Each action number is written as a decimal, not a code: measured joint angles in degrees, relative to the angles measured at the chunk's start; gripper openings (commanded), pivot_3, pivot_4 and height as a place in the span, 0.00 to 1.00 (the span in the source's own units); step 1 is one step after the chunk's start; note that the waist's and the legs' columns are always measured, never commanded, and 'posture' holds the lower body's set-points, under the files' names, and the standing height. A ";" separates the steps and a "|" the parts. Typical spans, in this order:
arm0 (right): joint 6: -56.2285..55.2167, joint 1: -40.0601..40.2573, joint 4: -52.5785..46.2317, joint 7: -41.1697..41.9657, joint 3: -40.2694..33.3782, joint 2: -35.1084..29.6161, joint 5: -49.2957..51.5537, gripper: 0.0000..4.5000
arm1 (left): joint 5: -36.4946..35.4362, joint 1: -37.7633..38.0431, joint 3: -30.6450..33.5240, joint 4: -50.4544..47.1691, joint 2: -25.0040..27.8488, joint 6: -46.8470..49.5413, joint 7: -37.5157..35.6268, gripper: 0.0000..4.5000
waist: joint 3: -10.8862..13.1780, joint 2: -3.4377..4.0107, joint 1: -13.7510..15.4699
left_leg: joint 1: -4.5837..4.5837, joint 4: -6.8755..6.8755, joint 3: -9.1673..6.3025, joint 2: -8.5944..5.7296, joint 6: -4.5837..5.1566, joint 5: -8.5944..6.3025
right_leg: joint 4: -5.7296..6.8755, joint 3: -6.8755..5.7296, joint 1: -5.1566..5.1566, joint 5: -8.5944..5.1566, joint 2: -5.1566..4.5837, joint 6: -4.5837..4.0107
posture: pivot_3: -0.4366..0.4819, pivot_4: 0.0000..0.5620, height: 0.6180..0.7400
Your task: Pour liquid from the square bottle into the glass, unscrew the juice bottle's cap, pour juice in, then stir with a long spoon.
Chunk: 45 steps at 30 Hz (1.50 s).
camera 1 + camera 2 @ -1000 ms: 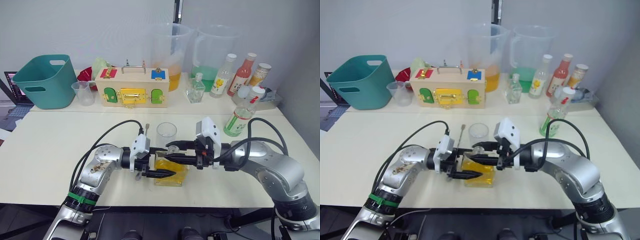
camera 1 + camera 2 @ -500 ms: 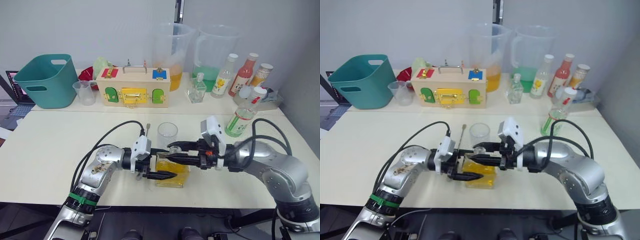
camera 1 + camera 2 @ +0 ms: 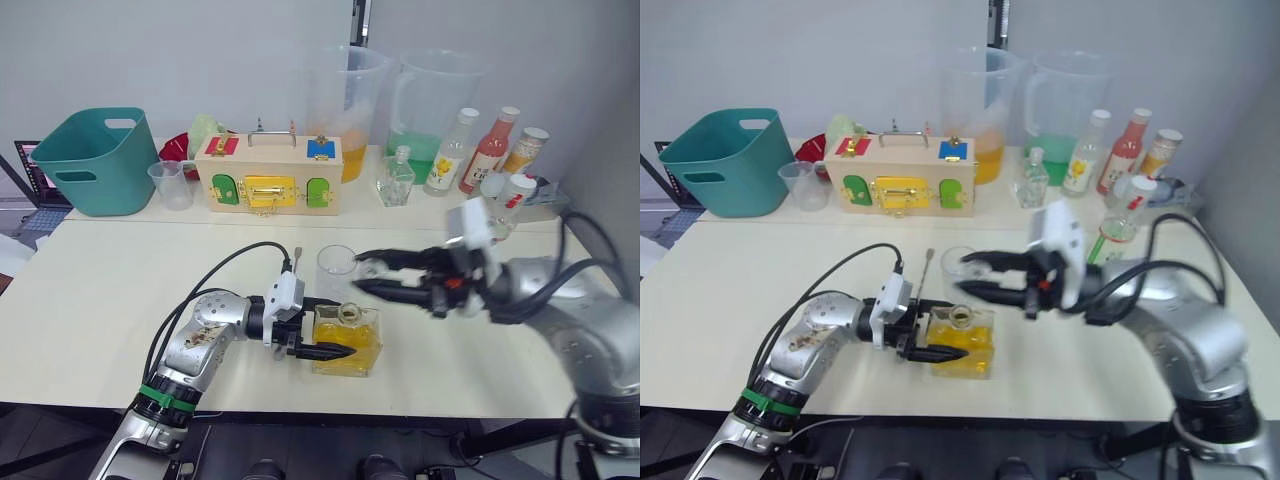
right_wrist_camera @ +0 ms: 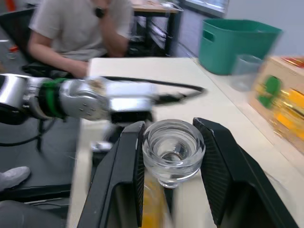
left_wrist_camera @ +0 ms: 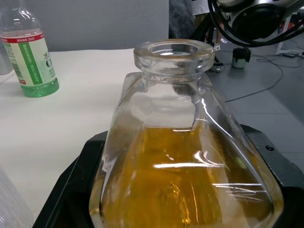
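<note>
The square bottle [image 3: 347,342] stands near the table's front edge, its liquid [image 5: 185,180] filling the lower half and its neck uncorked. My left gripper [image 3: 330,338] is shut on the bottle's body from the left. My right gripper [image 3: 360,271] hovers above and to the right of the bottle, shut on a clear glass stopper [image 4: 173,149]. The empty glass [image 3: 336,270] stands just behind the bottle, under the right gripper's fingertips. To the left of the glass the long spoon [image 3: 925,272] lies on the table. The juice bottle [image 3: 1118,218] with its cap [image 3: 1136,188] stands at the right, partly behind my right wrist.
Along the back stand a teal basket [image 3: 92,160], a small beaker [image 3: 168,185], a wooden latch box [image 3: 268,175], two large pitchers [image 3: 345,100] [image 3: 430,110], a small colourless square bottle [image 3: 397,178] and other bottles [image 3: 490,150]. A person [image 4: 80,23] sits off to the left.
My right gripper has lifted off the square bottle's neck and drawn back to the right with the stopper in it, leaving the neck uncorked. The left gripper keeps its hold.
</note>
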 measured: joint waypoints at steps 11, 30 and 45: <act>-18.72 20.06 27.66 -3.87 -17.95 -1.77 -16.54 0.25 | 1.12 -0.41 0.06 0.25 -1.00 -0.20 2.14 0.63 | -0.01 0.04 -0.31 | 0.07 0.00 0.04 -0.01 0.02 -0.01 | 0.00 0.07 0.04 0.00 0.02 0.00 | 0.48 0.27 0.92; -38.59 10.05 61.94 -14.77 -15.39 6.62 -26.98 0.25 | 1.33 -0.35 0.03 -1.01 -0.27 0.21 6.43 0.63 | -0.02 0.59 -1.77 | 0.10 0.00 0.07 -0.02 0.02 0.00 | 0.03 0.16 0.05 0.00 0.02 0.00 | 0.48 0.27 0.92; -36.22 11.13 59.45 -15.65 -17.26 6.44 -24.04 0.99 | 1.33 -0.21 0.03 -1.72 -0.29 1.29 7.49 0.63 | -0.03 0.66 -1.82 | 0.09 0.00 0.07 -0.02 0.02 0.00 | 0.03 0.16 0.06 0.00 0.02 0.00 | 0.48 0.27 0.92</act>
